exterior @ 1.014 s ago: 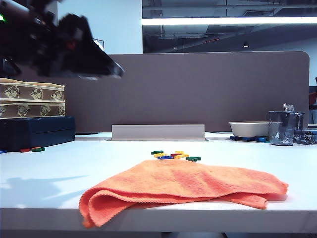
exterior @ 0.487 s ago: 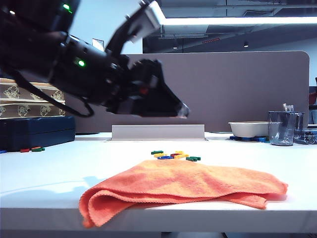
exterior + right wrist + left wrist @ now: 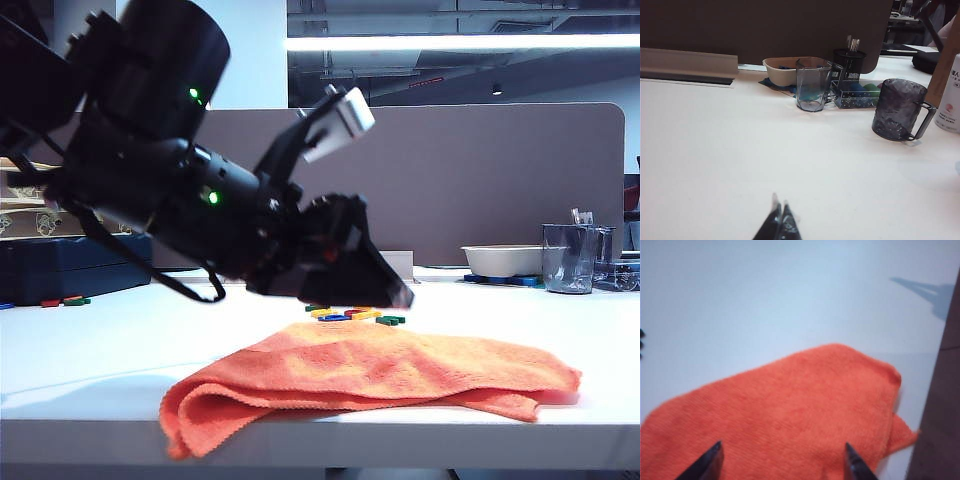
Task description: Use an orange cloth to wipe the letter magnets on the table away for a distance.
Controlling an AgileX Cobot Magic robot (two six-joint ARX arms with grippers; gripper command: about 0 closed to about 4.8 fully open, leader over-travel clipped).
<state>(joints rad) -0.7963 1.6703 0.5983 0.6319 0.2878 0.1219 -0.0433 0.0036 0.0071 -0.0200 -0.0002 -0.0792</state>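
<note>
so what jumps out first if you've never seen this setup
The bright orange cloth sprawled loosely folded along the front of the white table. Above its middle hangs the left arm's black end effector, jaws wide, not yet touching it. Behind the cloth sit the small coloured letter magnets; the right end effector is shut above bare table, off near the cups.

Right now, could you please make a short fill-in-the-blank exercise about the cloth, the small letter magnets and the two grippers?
1. The left gripper hangs above the ____ cloth with its jaws open.
2. In the exterior view, the letter magnets lie ____ the cloth, toward the brown partition.
3. The right gripper has its jaws ____ and holds nothing.
4. The cloth rests on the white ____.

Missing words: orange; behind; shut; table
</note>
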